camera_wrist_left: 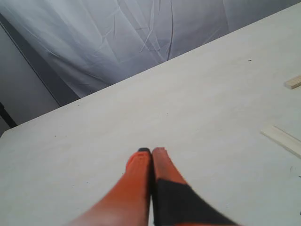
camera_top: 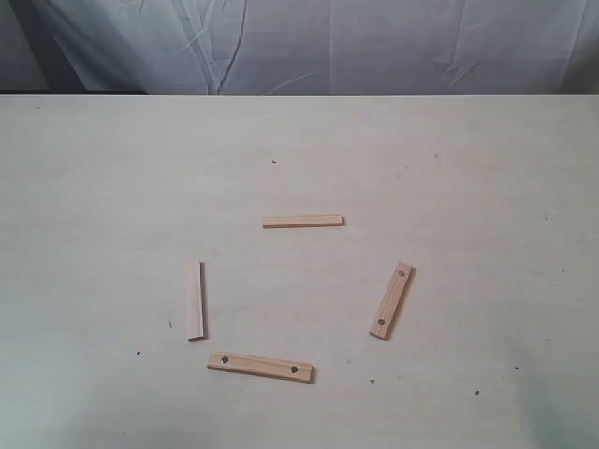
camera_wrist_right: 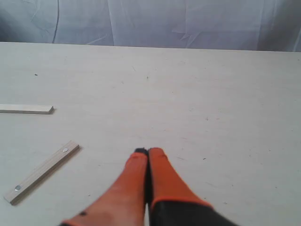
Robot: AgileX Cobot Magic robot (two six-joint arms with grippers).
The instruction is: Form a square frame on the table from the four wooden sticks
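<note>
Four wooden sticks lie apart on the table (likely light, stiff; pinch mid-length); left gripper and right gripper pressed together, empty.

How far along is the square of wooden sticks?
Nothing looks done: the plain top stick, plain left stick, holed right stick and holed bottom stick lie apart on the table, none touching. Nothing in hand: left gripper and right gripper are shut, empty. Left: closing all four corners.
</note>
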